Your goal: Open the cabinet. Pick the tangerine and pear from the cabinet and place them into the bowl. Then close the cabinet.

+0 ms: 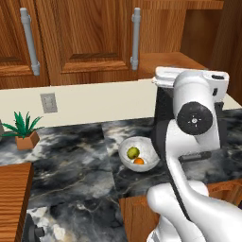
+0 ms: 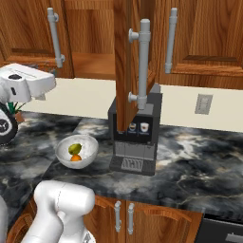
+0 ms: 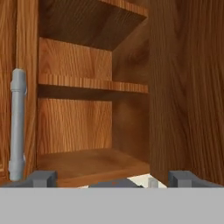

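The cabinet (image 3: 87, 83) has its right door (image 2: 126, 61) swung out toward me, while the left door (image 1: 90, 38) is shut. Its wood shelves are bare. My gripper (image 3: 113, 179) is open with nothing between its fingers. It is level with the cabinet's lowest shelf and faces the inside, with the open door (image 3: 188, 87) to its right. On the counter below stands the pale bowl (image 1: 122, 153), also seen from the right (image 2: 60, 152). In it lie the yellow-green pear (image 1: 133, 152) and the orange tangerine (image 1: 139, 161).
A dark coffee machine (image 2: 135, 137) stands on the marble counter just right of the bowl, under the open door. A small potted plant (image 1: 23, 130) sits at the far left. Grey bar handles (image 2: 144, 66) stick out from the doors.
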